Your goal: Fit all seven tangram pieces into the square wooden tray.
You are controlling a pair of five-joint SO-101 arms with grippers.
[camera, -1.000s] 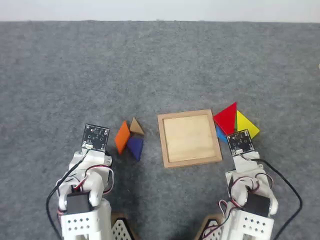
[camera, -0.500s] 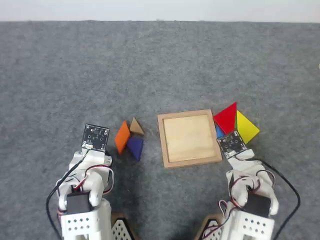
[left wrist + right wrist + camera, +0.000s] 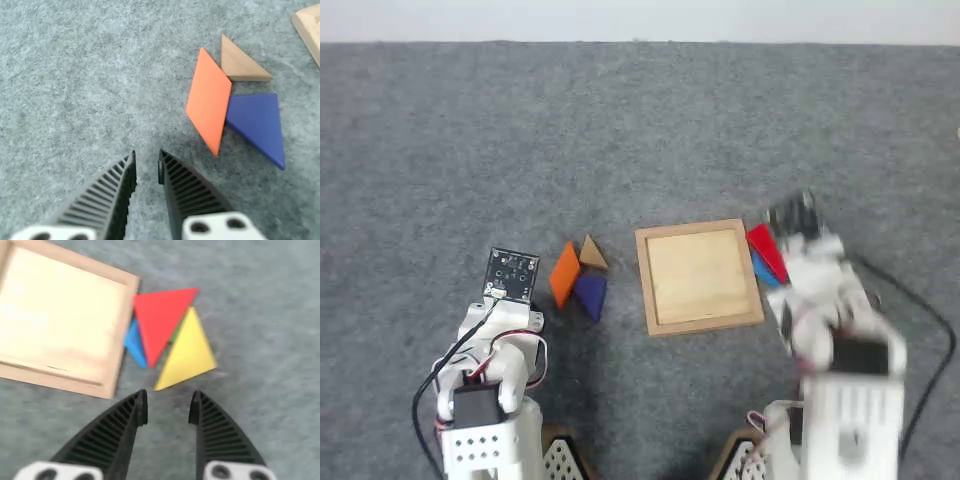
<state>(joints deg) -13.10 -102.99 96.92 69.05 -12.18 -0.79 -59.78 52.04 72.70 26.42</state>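
Since one second ago my right arm has risen and swung forward beside the tray. In the high view it now covers the yellow triangle and looks smeared. My left arm has kept its place.

On the right gripper the jaws stand spread, with free space between them and nothing held. They hang above the grey mat, and the tips are near one corner of the yellow triangle. This triangle lies against the red triangle, and a thin green piece shows between the two. A light blue piece looks out between the red triangle and the rim of the tray.

On the left gripper the jaws are only a little apart, with a narrow slit between them, and they hold nothing. They also hang over the mat. Near them lies the orange parallelogram. A wood-coloured triangle touches one end of it, and the dark blue triangle touches its side.

Seen from the high view, this group lies near the tray on the side of the left arm, but apart from it. All the pieces I can see rest on the mat outside the tray.
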